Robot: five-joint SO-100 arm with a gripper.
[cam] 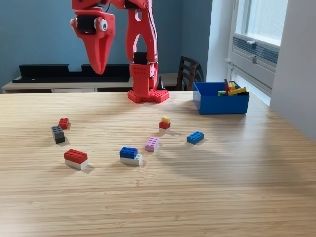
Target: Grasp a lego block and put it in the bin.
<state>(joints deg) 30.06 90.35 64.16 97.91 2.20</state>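
gripper (100,66) high over table's far left, clenched, empty | bin (220,105) far right, holding several blocks | loose blocks mid-table: red-white (75,159), blue-white (130,155), pink (152,144), blue (195,137)

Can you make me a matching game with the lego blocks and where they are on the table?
Things:
1. dark grey lego block
2. small yellow lego block
3. bright blue plastic bin
4. pink lego block

Places, in the exterior view:
A. on top of a red block
B. far right, by the window
C. far left, beside a small red block
D. middle, right of the blue-on-white stack

Pairs: 1-C, 2-A, 3-B, 4-D
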